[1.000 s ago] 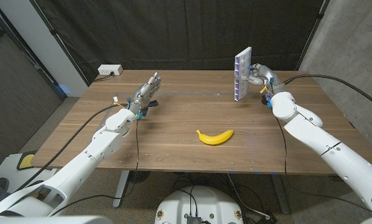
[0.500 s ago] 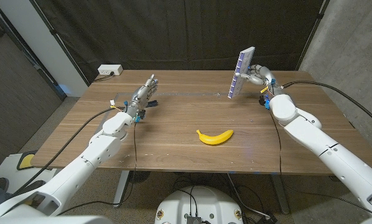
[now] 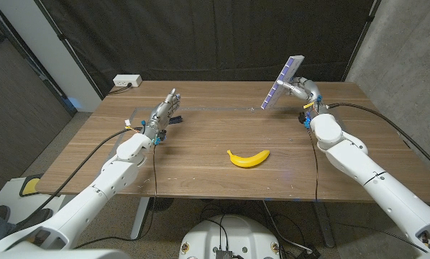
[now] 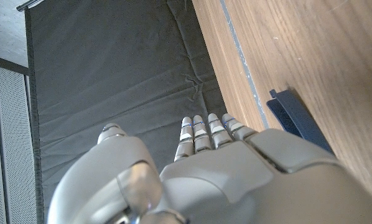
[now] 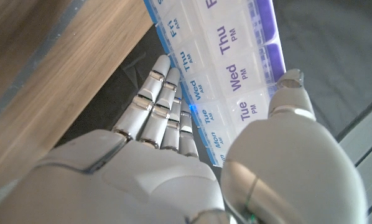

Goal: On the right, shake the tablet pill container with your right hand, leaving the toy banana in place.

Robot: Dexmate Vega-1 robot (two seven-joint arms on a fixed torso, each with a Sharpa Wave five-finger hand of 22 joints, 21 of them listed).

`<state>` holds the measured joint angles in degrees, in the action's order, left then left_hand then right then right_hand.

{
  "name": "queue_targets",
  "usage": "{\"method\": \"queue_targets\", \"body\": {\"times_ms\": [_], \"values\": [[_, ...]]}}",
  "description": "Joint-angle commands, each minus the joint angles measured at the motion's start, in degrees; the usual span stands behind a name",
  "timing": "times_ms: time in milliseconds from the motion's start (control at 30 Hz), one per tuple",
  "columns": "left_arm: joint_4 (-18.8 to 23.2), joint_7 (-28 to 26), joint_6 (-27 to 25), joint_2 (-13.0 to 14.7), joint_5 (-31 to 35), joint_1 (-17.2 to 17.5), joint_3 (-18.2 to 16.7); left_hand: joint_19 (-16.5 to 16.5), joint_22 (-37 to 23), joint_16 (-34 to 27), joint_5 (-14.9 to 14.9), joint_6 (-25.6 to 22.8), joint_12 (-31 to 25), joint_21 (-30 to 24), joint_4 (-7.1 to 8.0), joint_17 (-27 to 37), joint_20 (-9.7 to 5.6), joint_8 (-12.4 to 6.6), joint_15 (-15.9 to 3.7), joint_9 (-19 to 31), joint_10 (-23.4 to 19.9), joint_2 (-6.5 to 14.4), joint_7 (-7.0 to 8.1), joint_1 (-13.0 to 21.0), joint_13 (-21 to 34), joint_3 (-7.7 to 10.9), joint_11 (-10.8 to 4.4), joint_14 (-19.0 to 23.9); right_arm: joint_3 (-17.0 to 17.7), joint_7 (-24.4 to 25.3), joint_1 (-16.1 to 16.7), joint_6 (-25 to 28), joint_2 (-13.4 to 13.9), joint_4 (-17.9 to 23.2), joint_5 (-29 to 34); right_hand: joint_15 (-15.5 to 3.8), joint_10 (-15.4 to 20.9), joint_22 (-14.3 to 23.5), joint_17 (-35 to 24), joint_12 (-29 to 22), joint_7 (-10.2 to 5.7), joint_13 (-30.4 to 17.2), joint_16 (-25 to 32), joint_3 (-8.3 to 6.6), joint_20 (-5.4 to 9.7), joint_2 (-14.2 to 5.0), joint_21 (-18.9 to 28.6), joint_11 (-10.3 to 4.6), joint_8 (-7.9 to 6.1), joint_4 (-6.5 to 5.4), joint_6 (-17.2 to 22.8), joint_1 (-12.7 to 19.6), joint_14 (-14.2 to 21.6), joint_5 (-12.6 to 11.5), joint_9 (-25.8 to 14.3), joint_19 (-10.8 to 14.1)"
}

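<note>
i'm holding the pill container (image 3: 285,80) up off the table (image 3: 200,169) in the upper right of the head view, and it's tilting, its top leaning toward the right of the frame. my right hand (image 3: 303,91) is closing on its middle; in the right wrist view the fingers (image 5: 164,106) are lying along one edge and the thumb (image 5: 292,93) is pressing on the opposite, purple edge, so the grip looks firm. for a good shake i'm judging that short swings from the wrist, keeping that pinch tight, suit a flat, light box like this best, since a loose hold could let it slip out.

my left hand (image 3: 162,114) is waiting in the upper left of the head view, holding nothing, fingers straight and close together in the left wrist view.

the toy banana (image 3: 248,157) is lying at mid-frame, well apart from the container. the container is hanging near the table's far edge, so i'm keeping the swings in the open room above.
</note>
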<state>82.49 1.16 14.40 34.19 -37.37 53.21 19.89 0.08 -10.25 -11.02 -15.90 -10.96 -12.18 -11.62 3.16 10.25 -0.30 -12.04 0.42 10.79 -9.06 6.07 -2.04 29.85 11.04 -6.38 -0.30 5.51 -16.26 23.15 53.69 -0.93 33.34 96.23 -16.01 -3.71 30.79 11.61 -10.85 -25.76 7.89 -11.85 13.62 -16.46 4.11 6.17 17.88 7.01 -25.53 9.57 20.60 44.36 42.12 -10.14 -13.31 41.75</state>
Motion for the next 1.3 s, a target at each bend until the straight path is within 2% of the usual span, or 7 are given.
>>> {"method": "queue_targets", "body": {"times_ms": [33,200,333,533,833,933,1300], "values": [[0.2,-0.2,0.0,0.2,0.0,0.2,-0.1,-0.3,-0.2,0.1,0.2,-0.6,0.2,-0.1,0.08,0.3,-0.31,0.06,-0.01,0.2,-0.3,0.4,-0.19,-0.1,0.2,-0.50,0.34,0.3,9.2,5.1,3.7,-11.9,-10.0,-4.5,-17.1,-8.25,15.0,0.3,-0.2,-0.8,-14.23,-0.9,0.5,-3.09,6.45,-9.44,0.4,-14.12,-2.63,-1.62,15.2,5.8,1.5,-0.3,-1.4,0.7],[0.1,0.0,-0.2,0.0,0.2,-0.2,0.1,-0.3,-0.2,0.1,0.2,-0.6,0.2,-0.1,0.08,0.3,-0.32,0.08,0.01,0.2,-0.3,0.4,-0.19,0.0,0.2,-0.53,0.33,0.3,12.9,3.1,3.9,-14.7,-13.1,-6.2,-26.4,-8.24,15.1,0.4,-0.3,-0.8,-13.99,-1.0,0.6,-3.06,6.46,-9.70,0.7,-13.78,-2.63,-1.91,15.4,5.4,2.0,-0.2,-1.4,1.3],[0.1,0.1,-0.5,-0.1,0.4,-0.6,0.5,-0.3,-0.2,0.1,0.2,-0.6,0.2,-0.1,0.09,0.3,-0.32,0.09,0.01,0.2,-0.3,0.4,-0.24,0.0,0.2,-0.55,0.37,0.3,11.9,3.4,3.7,-13.2,-11.1,-6.4,-25.7,-8.37,15.2,0.4,-0.4,-0.7,-13.79,-1.0,0.9,-3.15,6.46,-9.99,0.9,-13.70,-2.70,-2.00,15.7,5.3,3.1,-0.2,-1.4,1.7],[0.1,-0.2,-0.8,-0.3,0.4,-0.6,0.6,-0.3,-0.2,0.1,0.2,-0.6,0.2,-0.1,0.10,0.3,-0.30,0.10,0.03,0.2,-0.3,0.4,-0.24,0.0,0.2,-0.57,0.34,0.3,3.9,11.9,1.8,-4.5,-3.5,-2.3,-7.7,-8.41,15.2,0.4,-0.3,-0.6,-13.65,-1.0,0.9,-3.19,6.40,-9.98,0.9,-13.65,-2.62,-1.94,15.6,5.4,3.2,-0.2,-1.5,1.7],[1.8,-1.8,-1.4,0.2,0.2,1.2,0.2,-0.3,-0.2,0.1,0.3,-0.5,0.3,-0.1,0.12,0.3,-0.24,0.16,0.07,0.2,-0.3,0.4,-0.27,0.0,0.2,-0.62,0.31,0.3,-8.7,12.0,-3.7,5.1,7.4,3.1,21.3,-8.28,14.7,0.5,-0.2,-0.2,-14.02,-1.0,0.1,-2.97,6.33,-9.12,0.6,-13.80,-2.31,-1.62,15.3,5.3,2.3,-0.1,-1.4,0.8],[2.6,-2.4,-1.3,0.4,0.2,2.0,-0.1,-0.3,-0.2,0.1,0.3,-0.6,0.3,-0.1,0.12,0.3,-0.26,0.16,0.03,0.2,-0.3,0.5,-0.20,0.0,0.2,-0.64,0.31,0.3,-13.0,8.4,-6.6,6.8,10.1,4.5,29.7,-8.40,14.6,0.5,-0.2,-0.1,-14.21,-1.0,-0.1,-2.92,6.54,-8.95,0.6,-13.91,-2.12,-1.58,15.0,5.3,2.0,-0.1,-1.3,0.6],[4.2,-3.3,-0.9,0.9,0.4,3.5,-0.6,-0.4,-0.2,0.1,0.3,-0.6,0.3,0.0,0.14,0.3,-0.25,0.18,0.04,0.2,-0.3,0.5,-0.18,0.1,0.2,-0.70,0.30,0.3,-19.8,-7.3,-13.6,-4.8,9.9,1.5,34.5,-9.16,14.9,0.5,-0.4,0.1,-14.96,-1.0,0.0,-3.53,7.55,-9.58,1.0,-14.37,-2.03,-1.26,15.8,6.1,2.9,-0.3,-1.0,1.6]]}}
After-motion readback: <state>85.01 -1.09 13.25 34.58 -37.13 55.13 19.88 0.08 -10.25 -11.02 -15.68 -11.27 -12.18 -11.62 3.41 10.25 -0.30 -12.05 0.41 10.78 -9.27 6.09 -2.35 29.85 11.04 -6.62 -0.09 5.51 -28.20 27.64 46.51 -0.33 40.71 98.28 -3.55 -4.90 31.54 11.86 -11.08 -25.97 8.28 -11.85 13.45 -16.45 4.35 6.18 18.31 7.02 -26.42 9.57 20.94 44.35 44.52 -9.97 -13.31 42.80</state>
